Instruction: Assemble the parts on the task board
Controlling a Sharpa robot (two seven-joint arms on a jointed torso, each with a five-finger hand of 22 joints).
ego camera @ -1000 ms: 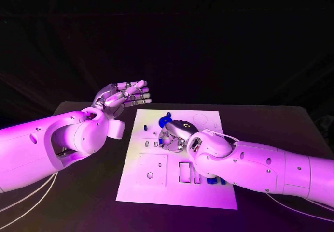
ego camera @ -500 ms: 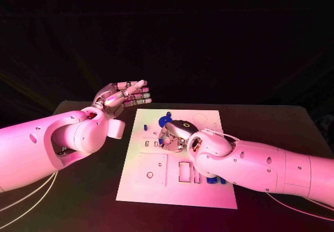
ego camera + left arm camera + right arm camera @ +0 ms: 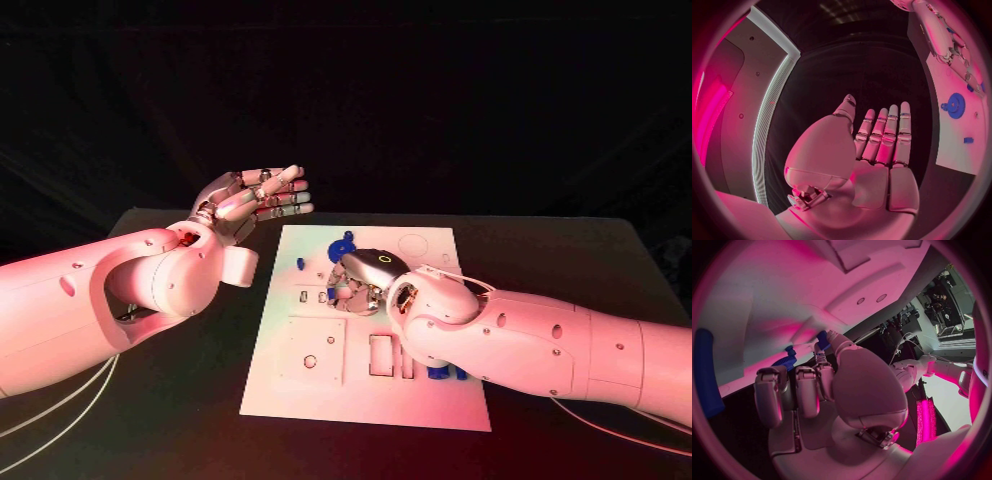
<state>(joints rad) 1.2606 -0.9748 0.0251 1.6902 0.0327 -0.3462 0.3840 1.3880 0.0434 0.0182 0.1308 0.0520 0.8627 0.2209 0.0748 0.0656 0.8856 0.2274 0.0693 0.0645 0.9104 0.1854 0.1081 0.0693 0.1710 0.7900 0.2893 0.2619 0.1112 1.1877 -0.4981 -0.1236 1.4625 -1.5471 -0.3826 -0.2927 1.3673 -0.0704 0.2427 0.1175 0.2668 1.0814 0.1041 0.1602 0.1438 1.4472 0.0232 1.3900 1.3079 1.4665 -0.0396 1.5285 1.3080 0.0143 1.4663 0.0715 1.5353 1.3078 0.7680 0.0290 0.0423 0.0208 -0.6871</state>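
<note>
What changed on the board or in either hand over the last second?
No visible move. The right hand stays down on the task board, fingers curled at a small blue part. The left hand stays raised off the board's far left corner, fingers straight, holding nothing. The blue gear has not shifted.

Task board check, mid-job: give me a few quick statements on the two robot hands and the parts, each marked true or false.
1. The left robot hand is raised off the task board with fingers spread, holding nothing. True.
2. The right robot hand is lifted clear beside the table. False: it is down over the board's middle.
3. A blue gear lies on the board. True.
4. The right robot hand's fingers touch a small blue part. True.
5. The board lies on a white table. False: the table is black.
</note>
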